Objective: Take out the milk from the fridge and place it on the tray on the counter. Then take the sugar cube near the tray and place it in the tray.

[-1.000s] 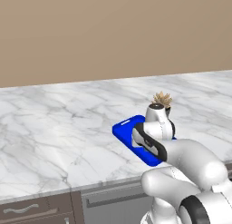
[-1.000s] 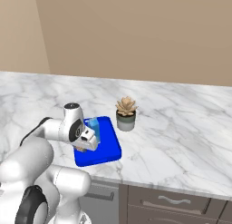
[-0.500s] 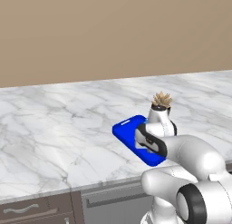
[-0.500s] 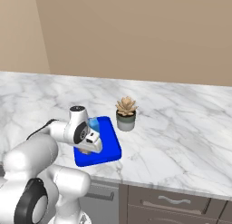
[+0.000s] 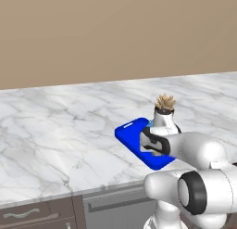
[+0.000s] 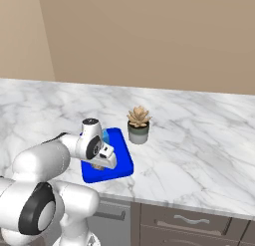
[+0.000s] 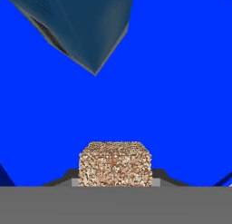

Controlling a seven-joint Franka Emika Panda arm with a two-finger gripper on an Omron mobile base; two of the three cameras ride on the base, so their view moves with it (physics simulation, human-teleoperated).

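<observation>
Gripper (image 7: 115, 182) clenched on the sugar cube (image 7: 115, 164), positioned directly over the blue tray (image 7: 181, 105); contact between cube and tray cannot be determined. Milk carton (image 7: 77, 26) stands on the same tray, just beyond the cube. Tray (image 6: 122, 160) rests on the marble bench (image 6: 199, 140), near its front edge, beside a potted succulent (image 6: 139, 124).

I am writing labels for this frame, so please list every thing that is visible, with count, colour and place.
counter: one, white marble with grey veins, above brown drawers.
tray: one, bright blue, near the counter's front edge.
milk: one, blue carton, on the tray.
sugar cube: one, tan speckled, between the fingertips, over the tray.
potted plant: one, spiky tan in a grey pot, beside the tray.
wall: beige, behind the counter.
gripper: one, dark tips, shut on the sugar cube.
</observation>
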